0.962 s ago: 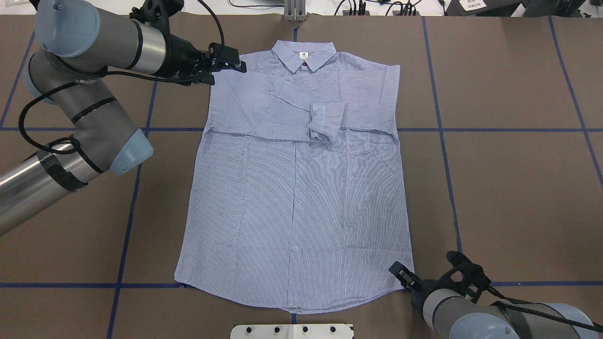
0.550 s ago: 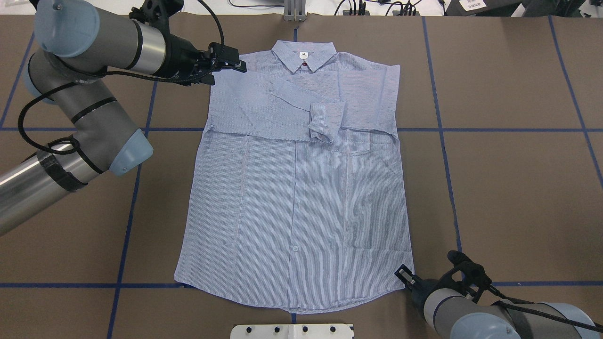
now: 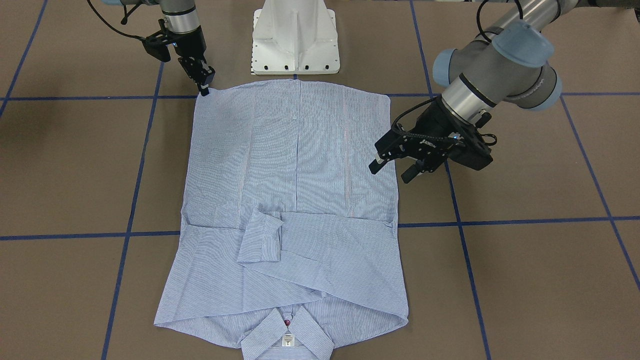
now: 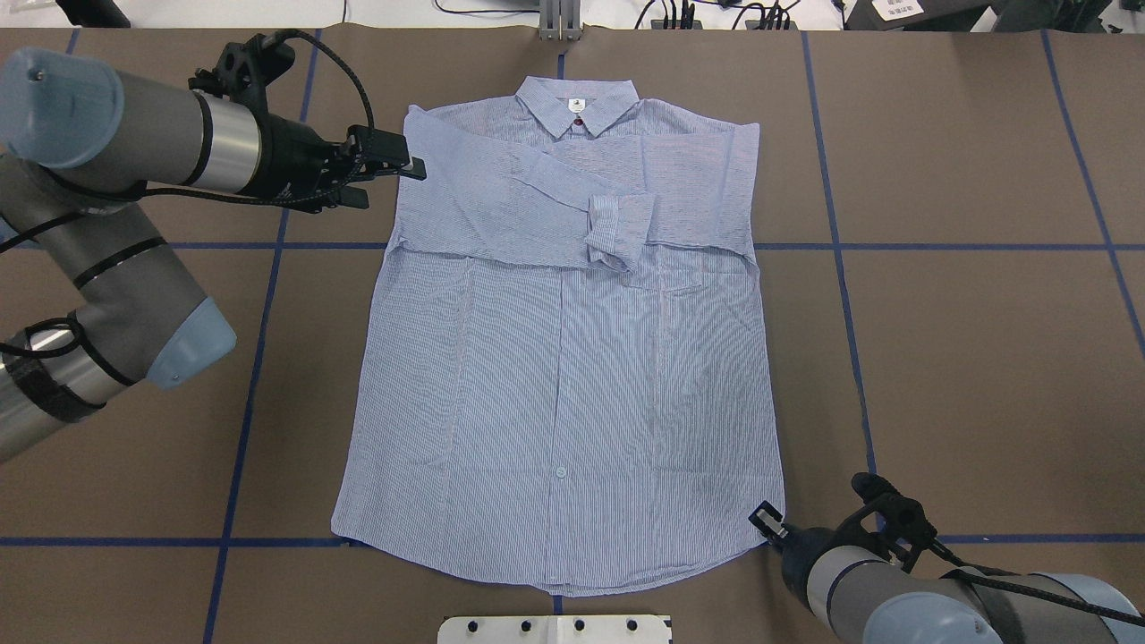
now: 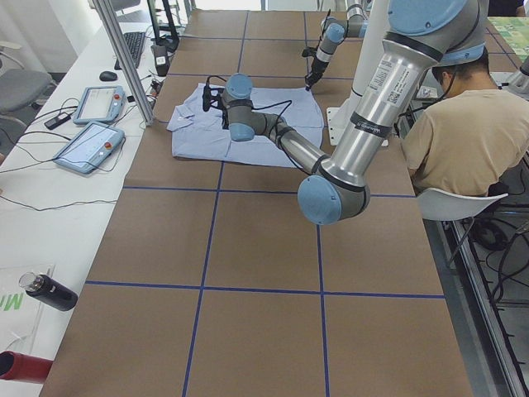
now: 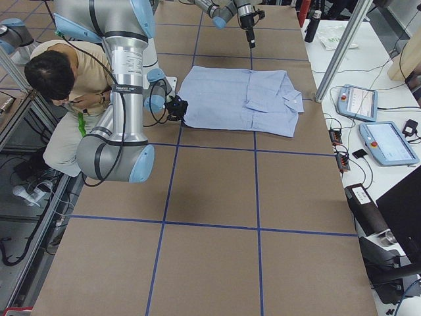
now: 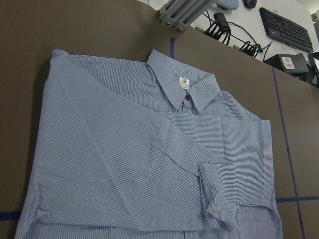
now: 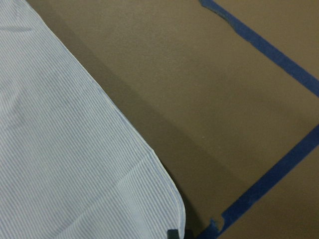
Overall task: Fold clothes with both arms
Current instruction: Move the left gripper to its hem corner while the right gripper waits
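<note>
While the shirt (image 4: 572, 376) lies flat and face up on the bench (image 4: 966, 358), sleeves folded across its chest, I see the left claw (image 4: 394, 186) spread open and empty beside one shoulder; the right claw (image 4: 765, 521) sits at a hem corner, and I cannot tell whether it grips.

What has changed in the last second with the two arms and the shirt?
The left pincer drew back off the far left shoulder of the shirt, toward the robot and outward. It now hangs open beside the cloth, holding nothing. The right pincer stayed at the near right hem corner, and the shirt lies as before.
</note>
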{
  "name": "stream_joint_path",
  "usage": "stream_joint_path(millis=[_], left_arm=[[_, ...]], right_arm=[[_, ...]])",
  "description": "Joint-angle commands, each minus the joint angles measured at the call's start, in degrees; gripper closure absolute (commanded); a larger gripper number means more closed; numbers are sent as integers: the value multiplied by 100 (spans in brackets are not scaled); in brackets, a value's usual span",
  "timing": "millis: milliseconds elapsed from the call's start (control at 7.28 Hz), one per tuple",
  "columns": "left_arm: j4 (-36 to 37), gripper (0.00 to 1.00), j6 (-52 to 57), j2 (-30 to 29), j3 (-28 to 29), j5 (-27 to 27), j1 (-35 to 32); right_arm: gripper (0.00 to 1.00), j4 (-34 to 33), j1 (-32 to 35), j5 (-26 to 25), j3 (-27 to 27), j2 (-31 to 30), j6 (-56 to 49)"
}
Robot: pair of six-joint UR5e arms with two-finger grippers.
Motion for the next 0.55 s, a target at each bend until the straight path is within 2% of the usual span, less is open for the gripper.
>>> stream_joint_path(millis=[0,137,275,412], left_arm=[[20,2,-725,1184,-1054,991,984],[63,6,-1197,1695,-1365,1320,1415],[107,10,-1619,2048,-1542,2158,2185],[143,12,-1928,2313,-1605,2602,2715]], right_arm=[[100,0,22,8,101,3,-3],[100,-9,49,17,118,11,-12],[100,0,49,17,110,20,-3],[100,0,49,17,110,20,-12]])
